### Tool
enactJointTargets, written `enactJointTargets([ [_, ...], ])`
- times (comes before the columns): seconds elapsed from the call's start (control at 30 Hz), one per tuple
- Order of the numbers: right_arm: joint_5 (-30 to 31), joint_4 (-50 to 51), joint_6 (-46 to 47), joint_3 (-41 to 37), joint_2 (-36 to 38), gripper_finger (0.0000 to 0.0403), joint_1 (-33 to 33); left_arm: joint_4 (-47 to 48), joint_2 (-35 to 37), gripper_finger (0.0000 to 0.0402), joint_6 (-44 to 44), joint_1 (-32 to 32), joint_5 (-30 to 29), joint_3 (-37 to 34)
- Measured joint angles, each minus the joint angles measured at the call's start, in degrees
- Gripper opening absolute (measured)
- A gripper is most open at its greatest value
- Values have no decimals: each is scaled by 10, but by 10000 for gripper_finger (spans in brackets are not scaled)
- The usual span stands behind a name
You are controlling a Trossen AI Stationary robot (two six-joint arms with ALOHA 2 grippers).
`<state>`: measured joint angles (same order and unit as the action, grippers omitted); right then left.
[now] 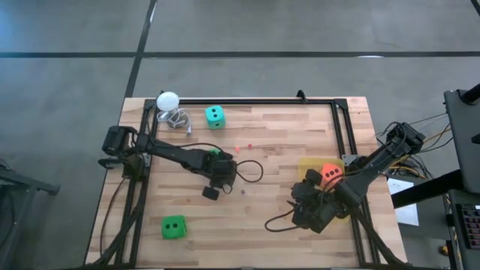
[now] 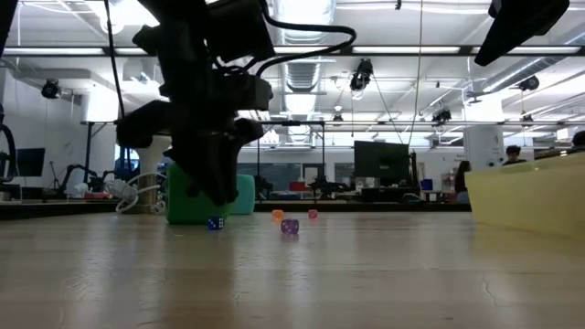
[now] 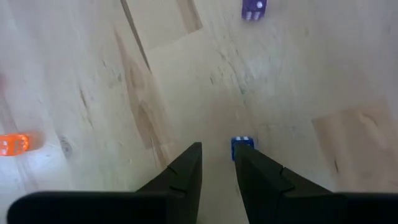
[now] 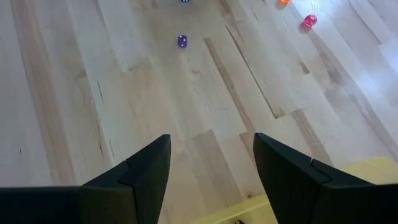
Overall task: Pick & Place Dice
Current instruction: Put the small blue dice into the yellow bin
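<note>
green die, near edge (image 1: 173,227): alone on the table (image 1: 285,217), well apart from both sets of fingers, on the left arm's side.
white ball (image 1: 167,100): far corner, well clear of the left fingers, not a task item.
teal die (image 1: 215,115): far side, beyond the left fingers, untouched.
left gripper (image 3: 217,149): low over mid-table, fingers close together with a thin gap, nothing between them.
second green die (image 1: 215,152): mostly hidden under the left arm, just behind the fingers, not between them.
tiny blue die (image 3: 242,144): right at one left fingertip, outside the gap; can't tell if it touches.
tiny purple die (image 3: 254,7): farther ahead of the left fingers.
tiny orange die (image 3: 13,144): off to the side of them.
right gripper (image 4: 211,140): fingers about half open, empty, hanging over the yellow tray's near edge.
yellow tray (image 1: 306,165): below the right fingers.
orange-red die (image 1: 331,173): in the tray, beside the right fingers, not gripped.
step, judged: left arm lining up a pick, one die already in the tray, four tiny ones still on the table.
how to do it well: the gap looks wide enough for the tiny blue die, so straddle two flat faces, centre the cube, drop close to the wood, squeeze lightly.
risk: nudging the tiny dice, or pushing the blue one away with one finger.
</note>
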<state>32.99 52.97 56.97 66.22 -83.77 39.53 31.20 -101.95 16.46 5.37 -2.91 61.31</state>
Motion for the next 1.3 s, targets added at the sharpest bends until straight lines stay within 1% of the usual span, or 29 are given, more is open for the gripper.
enactJointTargets([
  [0.07, 0, 0, 0, 0, 0, 224, 0, 6, 0, 99, -5, 0, 1, 6],
  [0.2, -1, 0, 0, 0, 0, 224, 0, 21, 0, 99, -11, -1, 26, 5],
  [0.5, -5, 0, 0, 0, 0, 224, 0, 20, 0, 99, -15, 2, 40, 2],
  [0.7, -5, -2, 0, 0, 0, 224, 0, 11, -7, 99, -15, 2, 40, 2],
  [0.8, -5, -4, 0, 0, 0, 224, 1, 10, -28, 99, -14, 2, 38, 2],
  [0.97, -5, -10, 0, 0, 0, 224, 10, 3, -48, 98, -6, 3, 11, 4],
  [1.13, -5, -14, 0, 0, 0, 224, 19, -13, -50, 98, -3, 3, 10, 3],
  [1.3, -5, -14, 0, 0, 0, 224, 19, -9, -50, 98, -14, 2, 12, 3],
])
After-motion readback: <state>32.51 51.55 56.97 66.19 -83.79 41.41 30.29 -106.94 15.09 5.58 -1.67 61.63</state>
